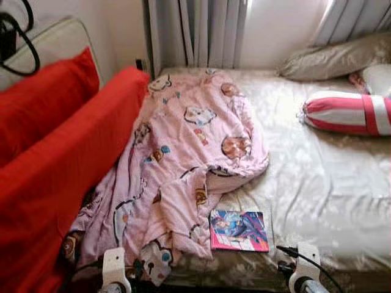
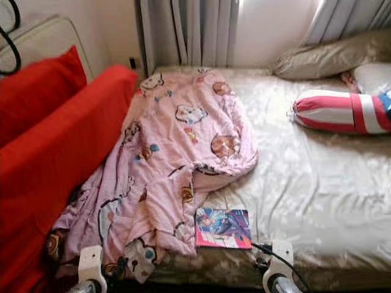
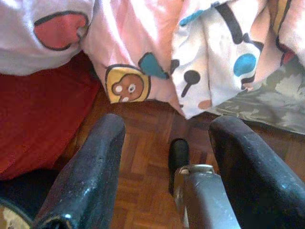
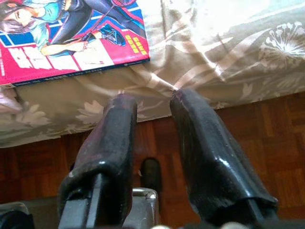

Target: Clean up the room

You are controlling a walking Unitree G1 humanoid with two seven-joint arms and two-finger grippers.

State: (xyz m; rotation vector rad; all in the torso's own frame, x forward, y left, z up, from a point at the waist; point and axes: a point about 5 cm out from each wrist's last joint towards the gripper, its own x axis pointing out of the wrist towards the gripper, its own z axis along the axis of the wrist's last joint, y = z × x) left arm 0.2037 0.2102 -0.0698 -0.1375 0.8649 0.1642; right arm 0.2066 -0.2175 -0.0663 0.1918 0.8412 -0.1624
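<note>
A crumpled pink cartoon blanket [image 1: 183, 159] covers the left half of the bed and spills over its front edge. A comic book [image 1: 239, 231] with a pink and blue cover lies flat on the beige floral sheet [image 1: 317, 177] near the front edge. My left gripper [image 3: 169, 126] is open and holds nothing. It hangs low over the wooden floor [image 3: 147, 162], just below the blanket's hanging edge [image 3: 143, 47]. My right gripper [image 4: 153, 99] is open with a narrower gap and is also empty. It sits just below the bed's edge, a little short of the comic book [image 4: 71, 38].
A red sofa [image 1: 55, 165] with a red cushion stands tight against the bed's left side. A red and white striped bolster [image 1: 348, 113], a beige pillow [image 1: 336, 58] and a white pillow [image 1: 379, 78] lie at the back right. Grey curtains [image 1: 195, 33] hang behind.
</note>
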